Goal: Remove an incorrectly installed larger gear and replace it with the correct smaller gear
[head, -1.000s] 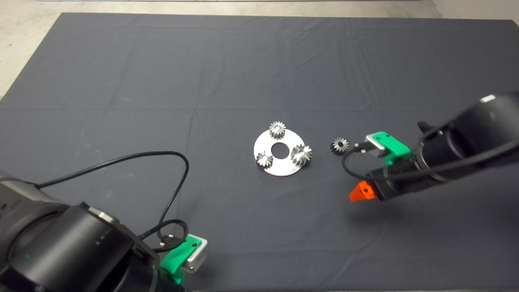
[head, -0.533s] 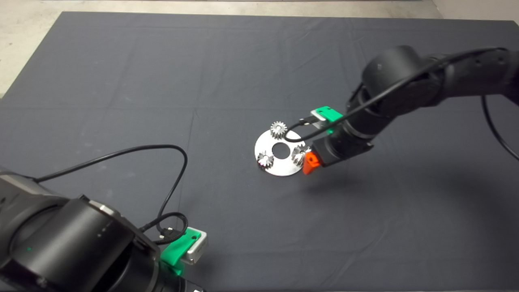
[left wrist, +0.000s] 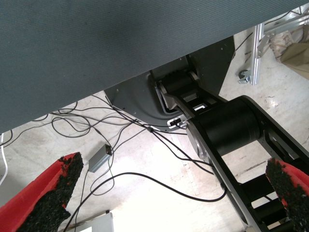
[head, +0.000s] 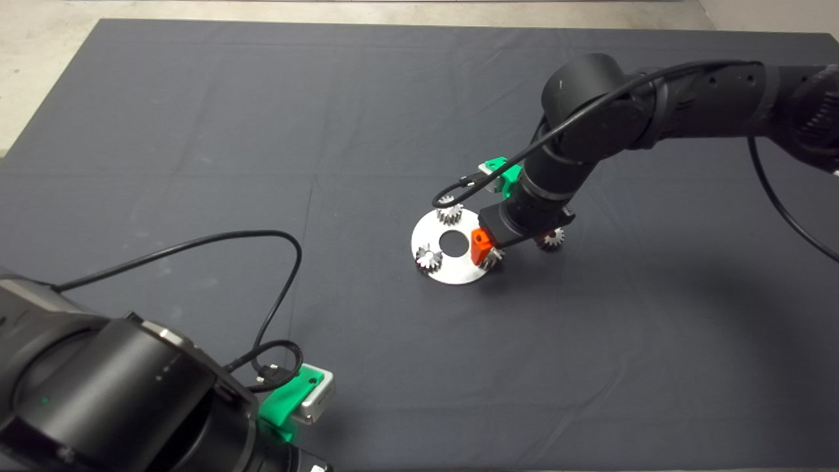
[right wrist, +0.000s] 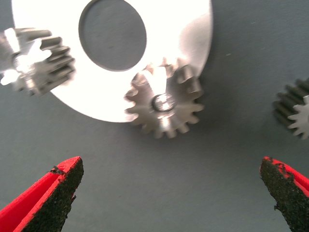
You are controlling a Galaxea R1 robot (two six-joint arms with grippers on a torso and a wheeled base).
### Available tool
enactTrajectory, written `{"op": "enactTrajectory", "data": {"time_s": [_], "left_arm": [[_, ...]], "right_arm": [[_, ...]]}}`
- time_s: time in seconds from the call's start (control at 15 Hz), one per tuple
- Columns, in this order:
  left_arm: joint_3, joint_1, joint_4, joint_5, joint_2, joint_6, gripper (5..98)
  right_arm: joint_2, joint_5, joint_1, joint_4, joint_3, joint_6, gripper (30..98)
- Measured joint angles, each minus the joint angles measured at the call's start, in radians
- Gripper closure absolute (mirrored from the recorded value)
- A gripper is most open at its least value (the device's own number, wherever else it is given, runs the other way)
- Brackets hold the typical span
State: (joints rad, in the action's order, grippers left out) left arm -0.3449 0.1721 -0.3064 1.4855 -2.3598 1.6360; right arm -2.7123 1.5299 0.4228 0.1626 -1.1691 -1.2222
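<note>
Right gripper (right wrist: 169, 193) with fingers spread wide, hovering over larger gear (right wrist: 164, 104) mounted on round plate (right wrist: 188, 29); smaller gear (head: 552, 238) on mat just right of plate; left gripper (left wrist: 169, 193) parked open.

Dark mat (head: 196, 131), prob. concrete floor (head: 39, 26)

- Right arm: reaches in from the right edge of the surface toward its middle, elbow raised, wrist angled steeply down.
- Right claw (right wrist: 169, 193): points down at the surface; fingers (right wrist: 60, 186) spread wide, nothing between the pads.
- Left claw (left wrist: 178, 193): parked off the near left corner of the surface; fingers wide apart, empty.
</note>
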Motion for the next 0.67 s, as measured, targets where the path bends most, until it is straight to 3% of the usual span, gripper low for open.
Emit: {"op": "enactTrajectory", "data": {"time_s": [0.67], "left_arm": [[0.0, 0.0, 0.0, 0.0, 0.0, 0.0, 5.9]], "right_arm": [[-0.025, 0.001, -0.092, 0.003, -0.035, 0.033, 31.6]]}}
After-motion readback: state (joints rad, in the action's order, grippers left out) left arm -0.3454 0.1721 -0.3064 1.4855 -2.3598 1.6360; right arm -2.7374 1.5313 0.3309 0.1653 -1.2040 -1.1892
